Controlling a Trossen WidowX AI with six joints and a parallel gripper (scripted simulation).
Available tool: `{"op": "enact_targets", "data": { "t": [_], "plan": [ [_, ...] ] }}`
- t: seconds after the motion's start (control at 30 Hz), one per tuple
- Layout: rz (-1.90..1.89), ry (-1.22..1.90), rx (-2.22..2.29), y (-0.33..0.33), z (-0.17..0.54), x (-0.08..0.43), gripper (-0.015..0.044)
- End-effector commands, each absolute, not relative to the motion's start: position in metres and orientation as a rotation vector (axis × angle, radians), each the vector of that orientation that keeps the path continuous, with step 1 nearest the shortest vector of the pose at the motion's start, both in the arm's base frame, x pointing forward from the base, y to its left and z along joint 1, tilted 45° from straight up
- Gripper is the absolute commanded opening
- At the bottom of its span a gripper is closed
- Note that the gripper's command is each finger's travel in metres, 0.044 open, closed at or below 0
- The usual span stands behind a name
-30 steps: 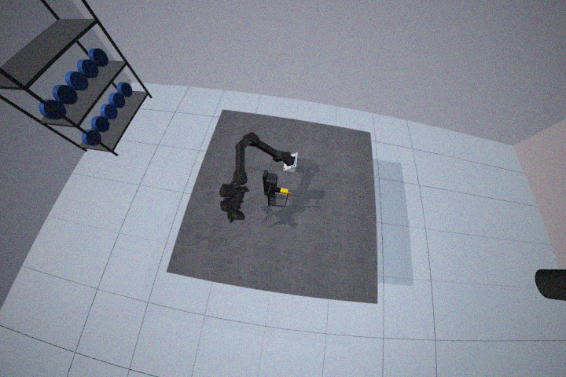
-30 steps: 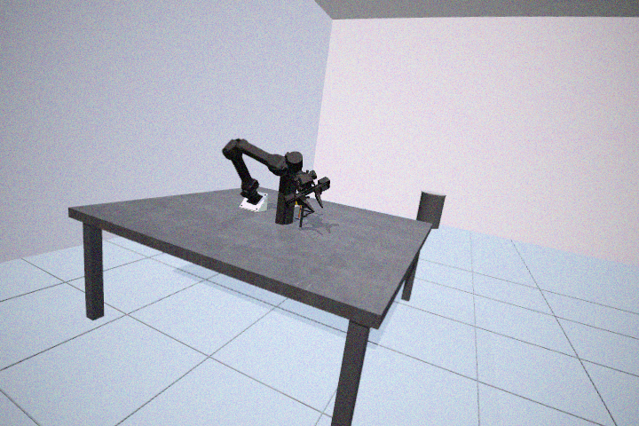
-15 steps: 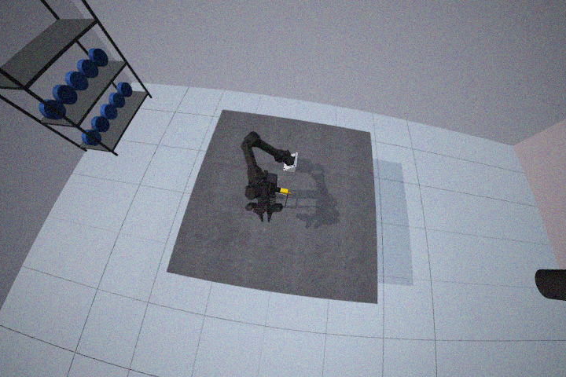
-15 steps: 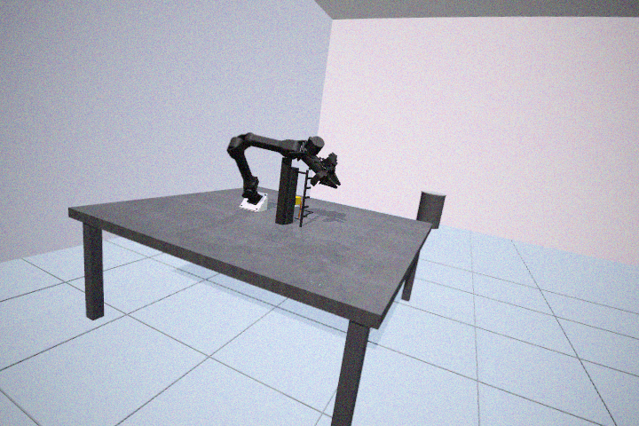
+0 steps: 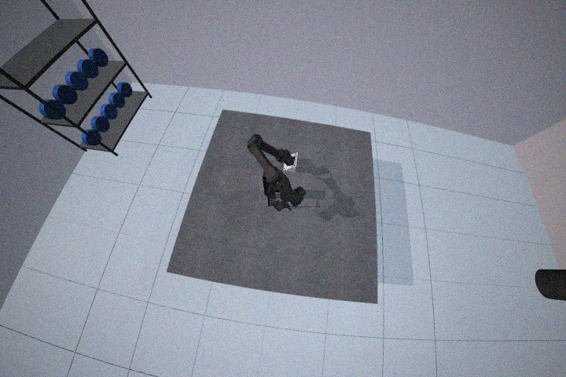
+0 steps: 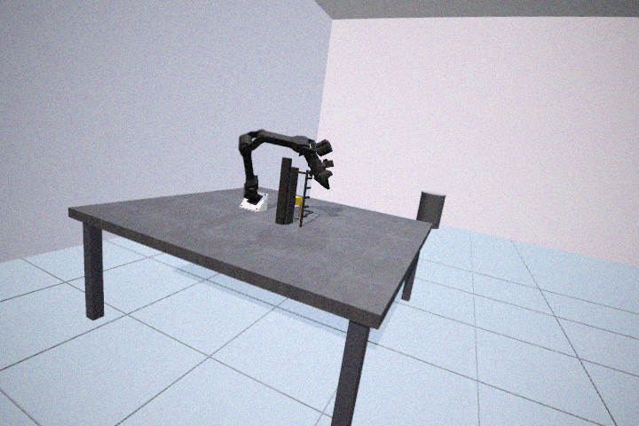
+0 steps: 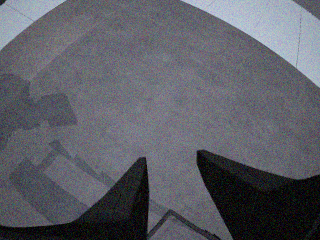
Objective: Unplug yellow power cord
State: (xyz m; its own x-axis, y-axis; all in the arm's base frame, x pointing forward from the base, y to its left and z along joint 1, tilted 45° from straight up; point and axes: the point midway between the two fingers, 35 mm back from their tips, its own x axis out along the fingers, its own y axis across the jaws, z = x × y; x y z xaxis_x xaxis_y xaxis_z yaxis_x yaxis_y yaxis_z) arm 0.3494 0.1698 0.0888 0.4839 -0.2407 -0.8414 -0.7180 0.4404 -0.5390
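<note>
My gripper (image 6: 328,186) (image 7: 172,160) hangs above the table, angled down, on the far side of the dark upright strip (image 6: 284,193). Its fingers stand part open with nothing between them. The yellow plug (image 6: 297,200) shows as a small patch just right of the strip in the exterior view. Whether the plug sits in a socket is too small to tell. In the top view the arm hides the plug. The wrist view shows neither plug nor cord.
A thin black frame with short pegs (image 6: 307,188) stands beside the strip; a thin dark outline (image 7: 171,213) shows low between the fingers. The arm's white base plate (image 5: 289,168) (image 6: 263,203) is left of the strip in the exterior view. A shelf with blue discs (image 5: 76,80) stands off the table (image 5: 248,248).
</note>
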Motion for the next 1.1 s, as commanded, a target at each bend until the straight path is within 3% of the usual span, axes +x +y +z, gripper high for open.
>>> {"op": "enact_targets", "data": {
  "t": [0.0, 0.23, 1.07],
  "plan": [
    [0.463, 1.242, -1.321, 0.157, 0.065, 0.317, 0.016],
    [0.684, 1.65, -1.799, 0.12, 0.05, 0.248, 0.016],
    [0.69, 1.661, -1.811, 0.105, 0.064, 0.247, 0.016]
  ]
}}
